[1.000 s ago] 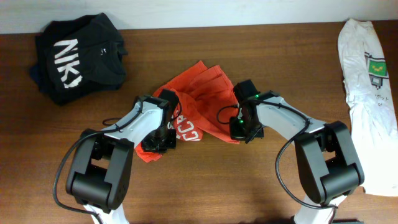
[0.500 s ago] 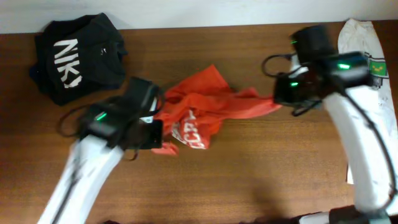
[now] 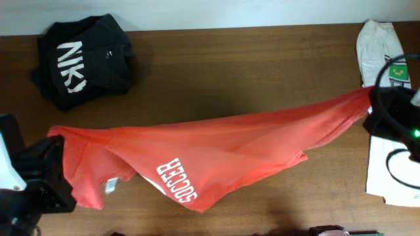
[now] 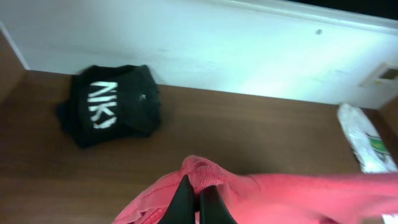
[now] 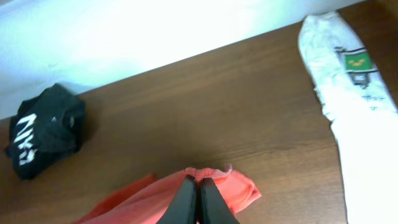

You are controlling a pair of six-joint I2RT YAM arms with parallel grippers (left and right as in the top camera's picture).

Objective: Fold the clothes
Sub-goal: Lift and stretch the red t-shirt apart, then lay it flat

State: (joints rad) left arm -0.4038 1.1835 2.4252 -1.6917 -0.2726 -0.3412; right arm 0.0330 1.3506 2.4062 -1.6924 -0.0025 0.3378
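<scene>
Shirt: the orange-red T-shirt (image 3: 216, 141) is pulled out wide above the middle of the table (image 3: 249, 72). One end is up at the left and the other is about as high at the right, with the cloth sagging between them and a dark shadow on the wood behind it.
Shirt's low point: a corner droops toward the near edge; I cannot tell whether it touches the wood.
Lettering: the white letters (image 3: 176, 177) sit on the lower part of the cloth, upside down from above.
Left claw: the left gripper (image 4: 198, 200) is pinched tight on a bunched edge at the shirt's left end, with red cloth puckered around the tips.
Right claw: the right gripper (image 5: 198, 194) is clamped on the shirt's other end, fingers pressed together.
Black garment (image 3: 82, 60): a crumpled heap with white letters at the far left corner, well apart from the shirt.
White garment (image 3: 380, 46): laid long down the right edge and bearing a green patch (image 3: 396, 71); the shirt's right end passes over it.
</scene>
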